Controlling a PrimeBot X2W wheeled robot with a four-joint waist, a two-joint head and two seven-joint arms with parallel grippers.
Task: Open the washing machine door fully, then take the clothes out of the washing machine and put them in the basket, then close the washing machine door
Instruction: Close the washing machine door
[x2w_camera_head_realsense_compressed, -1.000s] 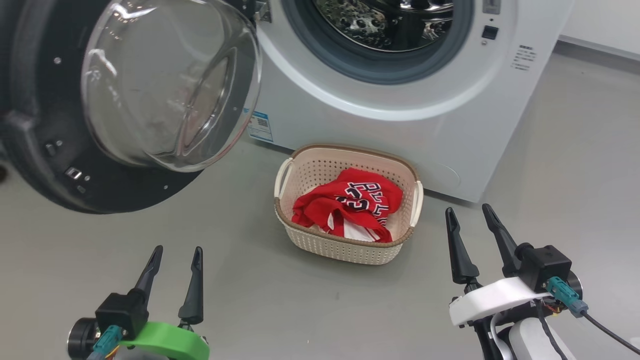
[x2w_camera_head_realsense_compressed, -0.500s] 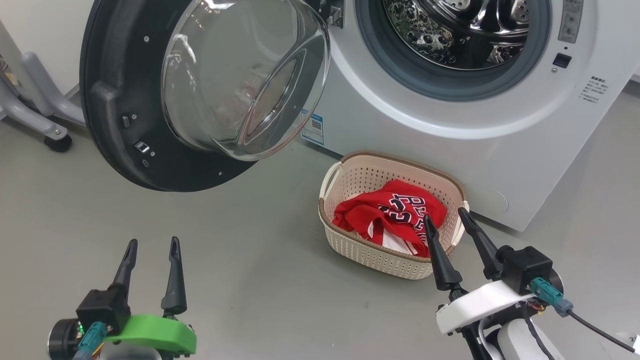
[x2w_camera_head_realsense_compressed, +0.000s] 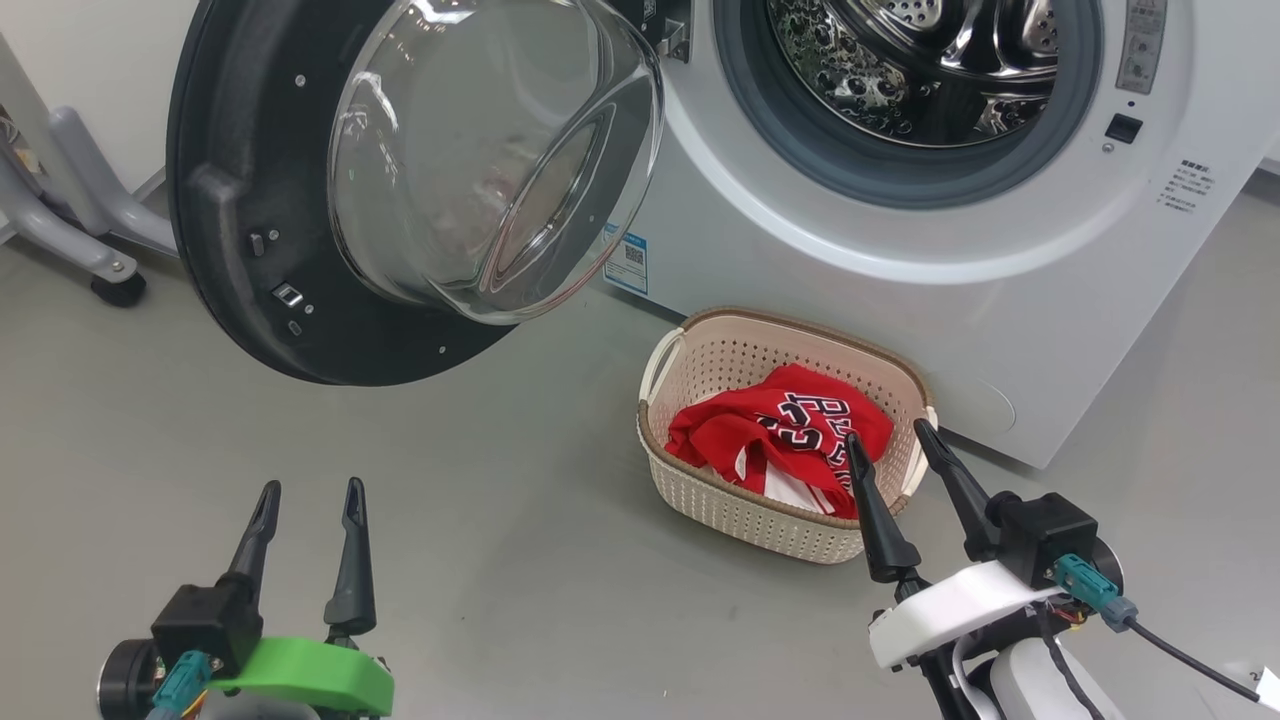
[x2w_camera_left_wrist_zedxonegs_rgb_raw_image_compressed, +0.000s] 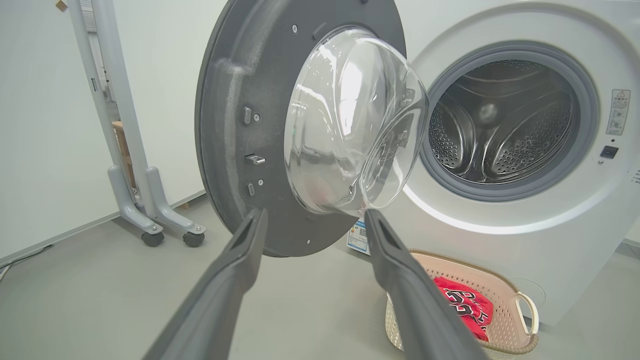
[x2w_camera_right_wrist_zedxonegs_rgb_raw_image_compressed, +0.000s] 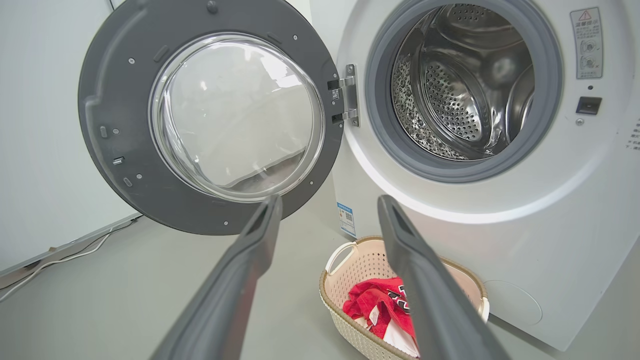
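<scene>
Seen from over the robot's head, the left jaws stand spread and empty above bare floor (x2w_camera_head_realsense_compressed: 500, 560). The washing machine door (x2w_camera_head_realsense_compressed: 240, 300) hangs wide open well ahead of them. The right jaws are spread too and hold nothing. Their tips overlap the near right corner of the basket (x2w_camera_head_realsense_compressed: 740, 510), and the clothes (x2w_camera_head_realsense_compressed: 780, 420) lie heaped in it just past them. Beyond the basket stands the washing machine (x2w_camera_head_realsense_compressed: 900, 290); what shows of its drum (x2w_camera_head_realsense_compressed: 900, 60) looks bare.

Along the left jaws, the door's inner face and glass bowl sit straight ahead, above both tips. The basket is low and off to the right.

Along the right jaws, the door lies up and left, the drum opening up and right. The basket sits low between them, partly behind the right-hand finger.

I'd say the unloading looks done and closing the door comes next. The left jaws seem better placed for it. They should get round behind the door and press on the black rim at its free edge, far from the hinge, never on the glass. A steady swing until the latch catches would do it. The right jaws should stay low by the basket, out of the door's path.
</scene>
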